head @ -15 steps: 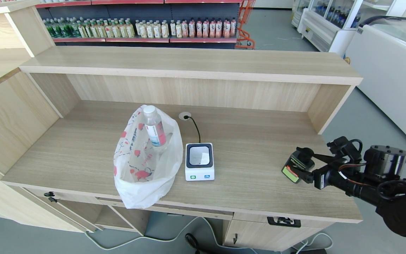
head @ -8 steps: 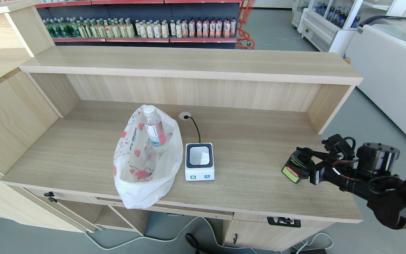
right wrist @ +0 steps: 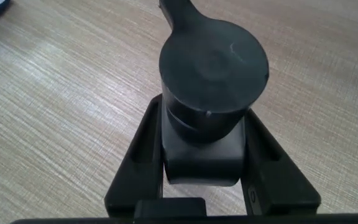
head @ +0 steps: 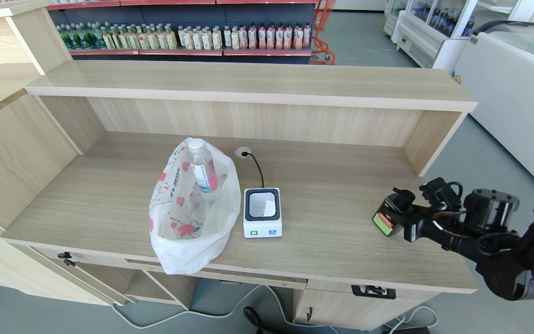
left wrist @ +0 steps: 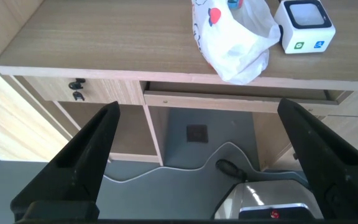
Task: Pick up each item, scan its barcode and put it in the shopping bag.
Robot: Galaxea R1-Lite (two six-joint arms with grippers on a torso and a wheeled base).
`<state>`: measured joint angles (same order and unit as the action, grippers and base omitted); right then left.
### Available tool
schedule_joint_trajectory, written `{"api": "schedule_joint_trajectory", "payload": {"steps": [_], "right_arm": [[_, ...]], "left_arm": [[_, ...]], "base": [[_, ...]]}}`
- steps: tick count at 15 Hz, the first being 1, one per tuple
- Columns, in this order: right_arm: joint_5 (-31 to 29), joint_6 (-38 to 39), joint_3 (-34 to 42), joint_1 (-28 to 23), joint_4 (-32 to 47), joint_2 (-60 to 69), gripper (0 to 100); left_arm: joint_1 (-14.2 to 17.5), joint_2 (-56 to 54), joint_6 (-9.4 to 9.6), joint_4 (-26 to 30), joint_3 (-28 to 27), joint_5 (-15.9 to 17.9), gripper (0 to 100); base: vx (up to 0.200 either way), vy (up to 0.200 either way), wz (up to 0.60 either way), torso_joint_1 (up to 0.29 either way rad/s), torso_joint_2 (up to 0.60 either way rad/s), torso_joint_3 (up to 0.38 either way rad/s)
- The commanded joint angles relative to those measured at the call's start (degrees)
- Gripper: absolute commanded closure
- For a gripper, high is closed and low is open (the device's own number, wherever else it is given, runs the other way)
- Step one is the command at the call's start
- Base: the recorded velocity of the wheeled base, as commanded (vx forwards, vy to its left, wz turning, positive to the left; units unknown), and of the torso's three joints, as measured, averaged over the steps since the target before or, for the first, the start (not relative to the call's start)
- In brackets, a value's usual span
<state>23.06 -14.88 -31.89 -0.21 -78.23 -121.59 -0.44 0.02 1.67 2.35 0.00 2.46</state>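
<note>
Over the past second the right gripper (head: pixel 402 217), clamped on a small dark bottle (head: pixel 384 221), has shifted slightly above the counter's (head: pixel 332 250) right end. The bottle stays well apart from the scanner (head: pixel 262 212) and the bag (head: pixel 193 227). Judgement: grip just closed, scan pending. The left gripper (left wrist: pixel 197 158) hangs with its fingers spread, above the counter edge.

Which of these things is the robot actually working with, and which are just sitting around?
Job: shopping bag, bottle inside it, scanner, black-capped container in the right end effector.
Lying about: shelved drinks, freezer.

wooden counter (head: pixel 341 195), drink shelves (head: pixel 188 37), freezers (head: pixel 512 83) behind.
</note>
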Motion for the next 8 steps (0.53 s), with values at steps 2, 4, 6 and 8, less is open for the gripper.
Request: {"api": "schedule_joint_trajectory", "payload": {"steps": [2,4,6,8], "right_arm": [[-0.1,-2.5,0.1,-0.2,-2.0,0.7,100],[0.0,-8.3,1.7,-1.9,-2.5,6.5,100],[0.1,-10.8,6.9,-3.0,-0.1,17.5,100],[0.0,-18.4,12.6,-3.0,0.2,26.9,100]], "left_arm": [[0.0,0.0,0.0,0.0,0.0,0.0,0],[0.0,0.0,0.0,0.0,0.0,0.0,0],[0.0,0.0,0.0,0.0,0.0,0.0,0],[0.0,0.0,0.0,0.0,0.0,0.0,0]], "base": [[0.0,0.0,0.0,0.0,0.0,0.0],[0.0,0.0,0.0,0.0,0.0,0.0],[0.0,0.0,0.0,0.0,0.0,0.0],[0.0,0.0,0.0,0.0,0.0,0.0]]}}
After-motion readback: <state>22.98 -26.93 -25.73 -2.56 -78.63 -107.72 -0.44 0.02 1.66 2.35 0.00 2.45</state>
